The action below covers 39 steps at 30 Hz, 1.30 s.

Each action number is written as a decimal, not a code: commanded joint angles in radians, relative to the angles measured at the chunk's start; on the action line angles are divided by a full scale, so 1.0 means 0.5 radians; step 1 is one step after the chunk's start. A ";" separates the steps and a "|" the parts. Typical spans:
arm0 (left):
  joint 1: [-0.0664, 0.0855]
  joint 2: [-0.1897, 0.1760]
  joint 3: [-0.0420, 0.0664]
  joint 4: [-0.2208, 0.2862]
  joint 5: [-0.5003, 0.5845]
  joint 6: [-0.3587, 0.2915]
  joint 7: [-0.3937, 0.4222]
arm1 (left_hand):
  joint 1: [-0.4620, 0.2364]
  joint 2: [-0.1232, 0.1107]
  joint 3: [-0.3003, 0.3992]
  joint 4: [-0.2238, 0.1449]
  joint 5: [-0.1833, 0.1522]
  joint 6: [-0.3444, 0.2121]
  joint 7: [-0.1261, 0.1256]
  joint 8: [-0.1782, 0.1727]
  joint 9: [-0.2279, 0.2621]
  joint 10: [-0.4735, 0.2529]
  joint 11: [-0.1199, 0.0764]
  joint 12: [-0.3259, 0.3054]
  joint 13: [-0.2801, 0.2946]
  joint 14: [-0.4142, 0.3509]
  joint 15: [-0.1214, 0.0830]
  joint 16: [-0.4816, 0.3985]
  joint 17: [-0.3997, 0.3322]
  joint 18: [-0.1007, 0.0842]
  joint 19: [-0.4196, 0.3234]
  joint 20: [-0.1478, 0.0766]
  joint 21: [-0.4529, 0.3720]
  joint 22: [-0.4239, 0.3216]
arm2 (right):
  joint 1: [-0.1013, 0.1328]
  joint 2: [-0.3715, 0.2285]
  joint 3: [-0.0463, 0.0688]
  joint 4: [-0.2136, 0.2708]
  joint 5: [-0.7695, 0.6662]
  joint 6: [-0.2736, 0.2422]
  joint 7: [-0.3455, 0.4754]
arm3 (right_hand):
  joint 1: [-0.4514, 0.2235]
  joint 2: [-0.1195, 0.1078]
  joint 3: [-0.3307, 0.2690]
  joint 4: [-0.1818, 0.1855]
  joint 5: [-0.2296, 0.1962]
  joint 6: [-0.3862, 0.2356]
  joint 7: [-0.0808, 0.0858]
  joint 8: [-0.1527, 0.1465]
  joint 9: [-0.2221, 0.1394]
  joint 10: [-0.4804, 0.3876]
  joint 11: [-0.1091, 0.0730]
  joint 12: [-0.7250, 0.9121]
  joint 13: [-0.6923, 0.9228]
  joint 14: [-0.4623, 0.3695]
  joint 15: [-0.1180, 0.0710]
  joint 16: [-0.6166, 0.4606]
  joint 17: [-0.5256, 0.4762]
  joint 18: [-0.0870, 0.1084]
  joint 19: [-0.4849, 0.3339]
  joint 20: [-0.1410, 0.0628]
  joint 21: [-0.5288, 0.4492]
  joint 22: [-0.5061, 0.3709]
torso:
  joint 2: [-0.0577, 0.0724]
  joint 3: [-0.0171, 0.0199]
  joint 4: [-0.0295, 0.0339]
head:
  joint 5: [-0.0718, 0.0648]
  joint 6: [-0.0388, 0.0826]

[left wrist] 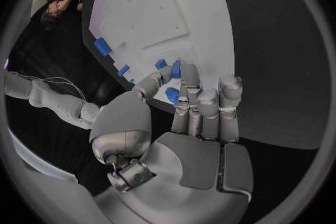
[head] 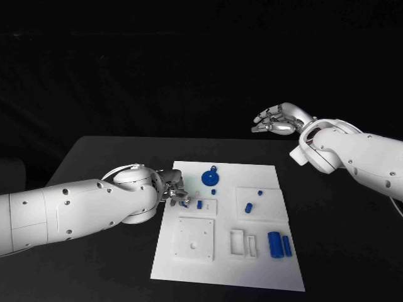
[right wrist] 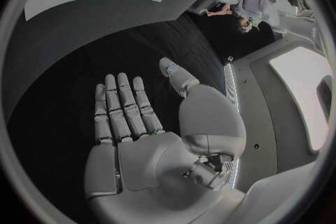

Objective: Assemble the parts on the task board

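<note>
So from my end, the task board (head: pixel 256 264) sits in the middle of the black bench (head: pixel 102 157), long side running from the near edge toward the far edge. My left hand (head: pixel 170 189) is down at the board's left edge, up in the far half. In the left wrist view the fingers (left wrist: pixel 203 103) are curled in close around a small blue part (left wrist: pixel 172 95), with the thumb coming in from the side, so it looks like I've got that piece pinched, though I can't see the contact cleanly. Another small blue piece (left wrist: pixel 176 69) sits just past the fingertips, touching or nearly so.

My right hand (head: pixel 279 119) is up in the air out past the bench's far right corner, well apart from the board. The right wrist view shows that palm flat and the fingers (right wrist: pixel 119 106) stretched out and a bit spread, holding nothing.

On the board itself: a blue round knob part (head: pixel 211 177) near the far end, a short blue peg (head: pixel 248 207) on the right side on a raised white plate, and two blue cylinders (head: pixel 279 244) lying side by side near the right edge, closer to me. A square white plate with holes (head: pixel 195 238) sits toward the near left.
</note>
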State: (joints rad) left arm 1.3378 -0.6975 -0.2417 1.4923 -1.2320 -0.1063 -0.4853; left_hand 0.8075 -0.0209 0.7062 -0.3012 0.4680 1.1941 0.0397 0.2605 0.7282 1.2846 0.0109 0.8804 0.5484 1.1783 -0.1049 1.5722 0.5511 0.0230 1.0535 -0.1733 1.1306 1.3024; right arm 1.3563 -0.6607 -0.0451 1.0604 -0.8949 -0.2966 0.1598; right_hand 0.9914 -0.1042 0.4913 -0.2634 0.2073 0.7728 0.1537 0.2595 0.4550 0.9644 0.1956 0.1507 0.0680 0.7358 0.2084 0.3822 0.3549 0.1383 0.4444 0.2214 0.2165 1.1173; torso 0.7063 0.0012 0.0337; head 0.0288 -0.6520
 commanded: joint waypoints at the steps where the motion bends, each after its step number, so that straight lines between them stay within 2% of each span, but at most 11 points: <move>1: -0.013 0.009 0.001 -0.005 -0.038 -0.040 0.029 | -0.005 0.019 0.144 0.032 0.014 0.088 -0.078 0.120 0.033 0.245 -0.237 0.013 0.004 0.205 -0.217 0.007 0.005 0.145 -0.002 -0.202 0.006 0.003 | 0.001 0.000 0.001 0.006 -0.043 -0.005 0.000 | 0.011 -0.010 -0.004 0.014 0.013 0.002 0.015 0.010 -0.003 0.016 -0.004 -0.012 -0.002 0.001 0.008 -0.014 -0.003 -0.014 -0.021 0.000 -0.008 0.004 | 0.001 0.0005 -0.001 | -0.005 0.002; 7: -0.040 0.022 0.002 -0.011 -0.073 -0.031 0.037 | -0.007 0.018 0.146 0.032 0.015 0.089 -0.078 0.120 0.033 0.245 -0.237 0.013 0.005 0.205 -0.217 0.007 0.005 0.145 -0.003 -0.202 0.006 0.003 | 0.001 -0.001 0.001 0.005 -0.043 0.008 -0.004 | 0.017 -0.005 0.002 0.019 0.009 0.003 0.019 0.013 -0.005 0.024 -0.005 -0.021 -0.001 0.005 0.007 -0.015 -0.006 -0.015 -0.021 -0.001 -0.010 0.012 | 0.001 0.0009 0.000 | -0.009 0.005; 12: -0.044 0.031 0.002 -0.028 -0.088 -0.040 0.040 | -0.008 0.018 0.147 0.032 0.015 0.089 -0.078 0.120 0.033 0.245 -0.237 0.013 0.005 0.205 -0.217 0.007 0.006 0.145 -0.002 -0.202 0.007 0.003 | 0.001 -0.002 0.001 0.014 -0.043 0.012 -0.005 | 0.038 0.006 0.030 0.030 -0.003 0.003 0.025 0.015 -0.009 0.037 -0.006 -0.039 0.000 0.010 0.008 -0.017 -0.012 -0.017 -0.021 -0.002 -0.016 0.024 | -0.001 -0.0006 -0.001 | -0.010 0.012; 18: -0.046 0.035 0.002 -0.030 -0.088 -0.035 0.042 | -0.008 0.018 0.148 0.032 0.015 0.090 -0.078 0.120 0.033 0.245 -0.237 0.014 0.005 0.205 -0.217 0.007 0.006 0.146 -0.002 -0.202 0.007 0.004 | 0.001 -0.001 0.001 0.017 -0.043 0.015 -0.007 | 0.042 0.006 0.038 0.035 -0.002 0.004 0.028 0.016 -0.011 0.041 -0.006 -0.046 0.000 0.011 0.009 -0.018 -0.014 -0.018 -0.021 -0.002 -0.019 0.029 | 0.001 0.0018 -0.002 | -0.011 0.012; 19: -0.047 0.035 0.002 -0.030 -0.088 -0.036 0.042 | -0.009 0.018 0.148 0.032 0.015 0.090 -0.078 0.120 0.033 0.245 -0.237 0.014 0.005 0.205 -0.217 0.007 0.006 0.146 -0.002 -0.202 0.007 0.004 | 0.001 -0.001 0.001 0.017 -0.042 0.016 -0.008 | 0.043 0.005 0.042 0.038 0.004 0.004 0.030 0.017 -0.012 0.043 -0.006 -0.051 0.000 0.011 0.009 -0.019 -0.016 -0.018 -0.021 -0.002 -0.021 0.031 | 0.001 0.0021 -0.001 | -0.012 0.011; 22: -0.048 0.035 0.002 -0.029 -0.088 -0.047 0.042 | -0.009 0.019 0.149 0.032 0.015 0.090 -0.078 0.120 0.033 0.245 -0.237 0.014 0.006 0.205 -0.217 0.006 0.007 0.146 -0.002 -0.202 0.007 0.004 | 0.001 -0.001 0.001 0.017 -0.040 0.017 -0.008 | 0.049 0.004 0.063 0.051 0.095 0.005 0.035 0.021 -0.018 0.058 -0.007 -0.075 0.000 0.015 0.010 -0.023 -0.023 -0.021 -0.020 -0.002 -0.031 0.047 | 0.001 0.0020 0.000 | -0.014 0.011; 39: -0.049 0.028 0.002 -0.021 -0.101 -0.154 0.055 | -0.012 0.020 0.156 0.034 0.009 0.091 -0.079 0.120 0.033 0.245 -0.238 0.014 0.008 0.205 -0.218 0.006 0.009 0.147 0.000 -0.203 0.008 0.004 | 0.001 0.001 0.001 0.020 -0.031 0.023 -0.008 | 0.047 0.003 0.064 0.054 0.103 0.010 0.039 0.026 -0.019 0.063 -0.006 -0.086 0.000 0.017 0.010 -0.024 -0.027 -0.023 -0.020 -0.003 -0.036 0.055 | 0.001 -0.0003 0.001 | -0.022 0.011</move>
State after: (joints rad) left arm 1.3147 -0.6835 -0.2412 1.4770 -1.2731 -0.1490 -0.4715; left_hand 0.7994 -0.0217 0.7184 -0.3037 0.4715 1.1966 0.0372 0.2645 0.7320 1.2861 0.0054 0.8838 0.5512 1.1824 -0.1072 1.5722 0.5550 0.0228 1.0545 -0.1709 1.1305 1.3033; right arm 1.3563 -0.6603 -0.0450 1.0679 -0.9038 -0.2953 0.1517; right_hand 1.0074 -0.1041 0.5192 -0.2386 0.2556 0.7777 0.1649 0.2669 0.4467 0.9903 0.1929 0.1110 0.0684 0.7399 0.2125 0.3747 0.3427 0.1383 0.4375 0.2213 0.2022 1.1435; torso 0.7069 0.0012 0.0341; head 0.0177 -0.6451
